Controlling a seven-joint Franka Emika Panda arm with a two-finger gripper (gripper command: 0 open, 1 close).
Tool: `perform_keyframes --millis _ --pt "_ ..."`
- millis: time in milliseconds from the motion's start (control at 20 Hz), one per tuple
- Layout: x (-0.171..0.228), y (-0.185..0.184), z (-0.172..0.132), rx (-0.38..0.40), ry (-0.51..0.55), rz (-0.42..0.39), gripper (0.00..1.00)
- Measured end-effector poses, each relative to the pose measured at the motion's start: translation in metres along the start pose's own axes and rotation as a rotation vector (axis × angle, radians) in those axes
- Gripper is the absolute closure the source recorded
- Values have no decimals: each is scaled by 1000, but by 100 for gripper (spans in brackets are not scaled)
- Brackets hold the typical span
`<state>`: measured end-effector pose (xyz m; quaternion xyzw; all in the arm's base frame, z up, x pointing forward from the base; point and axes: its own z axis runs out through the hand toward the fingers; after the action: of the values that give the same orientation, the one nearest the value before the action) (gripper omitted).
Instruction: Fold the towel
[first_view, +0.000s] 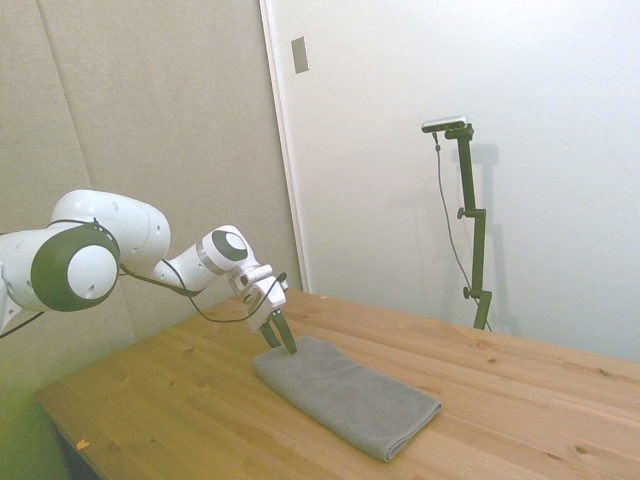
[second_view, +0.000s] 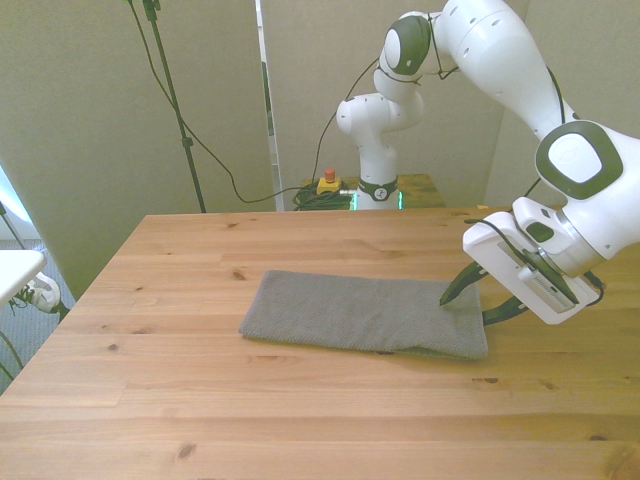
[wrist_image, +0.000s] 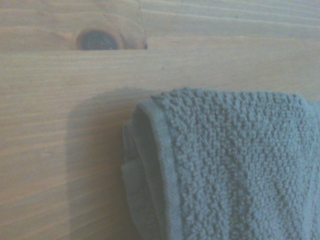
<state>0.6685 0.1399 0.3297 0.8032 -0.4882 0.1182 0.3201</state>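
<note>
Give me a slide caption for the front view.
White arm's open end effector poised at one short end of a folded grey towel on the wooden table.

The towel (wrist_image: 235, 165) runs off the wrist view's edge — only one layered corner shows. In the front view the gripper (second_view: 478, 300) hides the table (second_view: 300, 400) behind it — fingertip contact unclear.

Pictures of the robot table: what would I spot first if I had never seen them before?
Probably the grey towel, lying flat and already layered in the middle of the wooden table. Next, the big white arm's gripper, open at the towel's end on the front view's right. The wrist view shows that end's bumpy terry layers close up.
</note>
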Motion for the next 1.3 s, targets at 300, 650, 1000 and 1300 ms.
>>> perform_keyframes --millis 300,650,1000,1300 --pt "-3 -1 4 -7 -1 -15 100" --pt "0 2 -5 10 0 -14 100" --pt "14 27 -28 52 1 -1 100" --pt "51 72 -42 121 -15 41 100"
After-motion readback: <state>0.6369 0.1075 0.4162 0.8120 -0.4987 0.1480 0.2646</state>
